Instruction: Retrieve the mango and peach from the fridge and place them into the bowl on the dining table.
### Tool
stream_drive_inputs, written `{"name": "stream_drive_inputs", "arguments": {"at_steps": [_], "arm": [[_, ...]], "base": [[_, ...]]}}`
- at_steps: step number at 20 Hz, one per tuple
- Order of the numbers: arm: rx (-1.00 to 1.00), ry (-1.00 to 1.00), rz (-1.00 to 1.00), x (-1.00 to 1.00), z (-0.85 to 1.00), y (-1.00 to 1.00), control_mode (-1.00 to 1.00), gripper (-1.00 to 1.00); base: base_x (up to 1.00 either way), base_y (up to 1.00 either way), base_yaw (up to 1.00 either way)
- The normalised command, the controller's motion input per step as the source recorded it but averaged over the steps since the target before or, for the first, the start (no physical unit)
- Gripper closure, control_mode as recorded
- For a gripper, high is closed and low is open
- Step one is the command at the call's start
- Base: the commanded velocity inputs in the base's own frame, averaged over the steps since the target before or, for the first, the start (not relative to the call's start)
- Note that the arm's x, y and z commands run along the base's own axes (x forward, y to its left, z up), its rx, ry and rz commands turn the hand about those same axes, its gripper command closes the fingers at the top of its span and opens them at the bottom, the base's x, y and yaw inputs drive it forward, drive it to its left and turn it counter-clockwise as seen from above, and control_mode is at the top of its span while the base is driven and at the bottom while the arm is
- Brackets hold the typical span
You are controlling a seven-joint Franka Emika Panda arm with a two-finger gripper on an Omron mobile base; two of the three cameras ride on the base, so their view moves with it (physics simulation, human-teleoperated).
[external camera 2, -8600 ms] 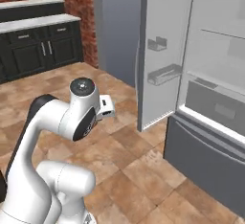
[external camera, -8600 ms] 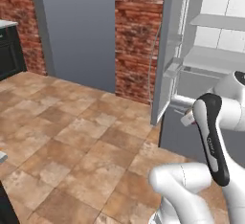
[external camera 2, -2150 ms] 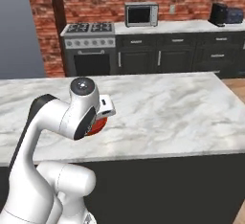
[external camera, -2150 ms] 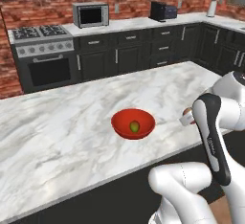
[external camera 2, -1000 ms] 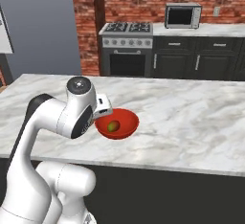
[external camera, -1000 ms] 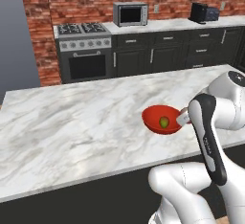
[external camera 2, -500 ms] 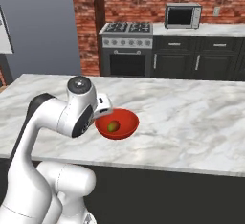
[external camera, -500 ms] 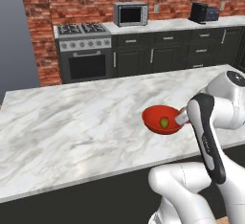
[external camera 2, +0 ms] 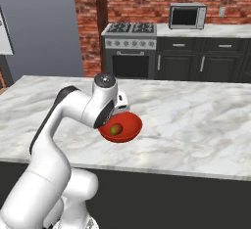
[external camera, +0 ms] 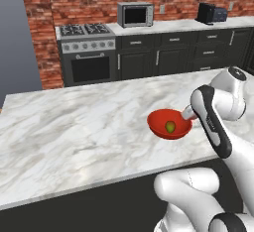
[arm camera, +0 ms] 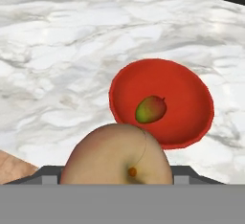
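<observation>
Mango (arm camera: 150, 109) already lies in the red bowl (arm camera: 191, 94) on the marble counter (external camera: 74, 132). Peach (arm camera: 117, 156) grasped in the hand (arm camera: 117, 173), held just short of the bowl rim. Left, by my reading: carry over bowl, release.

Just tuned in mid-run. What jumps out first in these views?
The red bowl on the marble table stands out first, with the mango already lying inside it. In the hand view the peach looms large in the foreground, held in the claw and not yet over the bowl's middle. Behind the table, a brick wall backs dark cabinets, a stove and a microwave.
</observation>
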Motion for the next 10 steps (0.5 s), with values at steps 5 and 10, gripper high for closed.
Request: {"name": "stream_drive_inputs", "arguments": {"at_steps": [5,10], "arm": [[0.01,0.05,0.0,0.56,-0.18,-0.26,-1.0,1.0],[0.0,0.08,0.0,0.46,-0.3,0.0,-1.0,1.0]], "base": [[0.0,0.0,0.0],[0.0,0.0,0.0]]}}
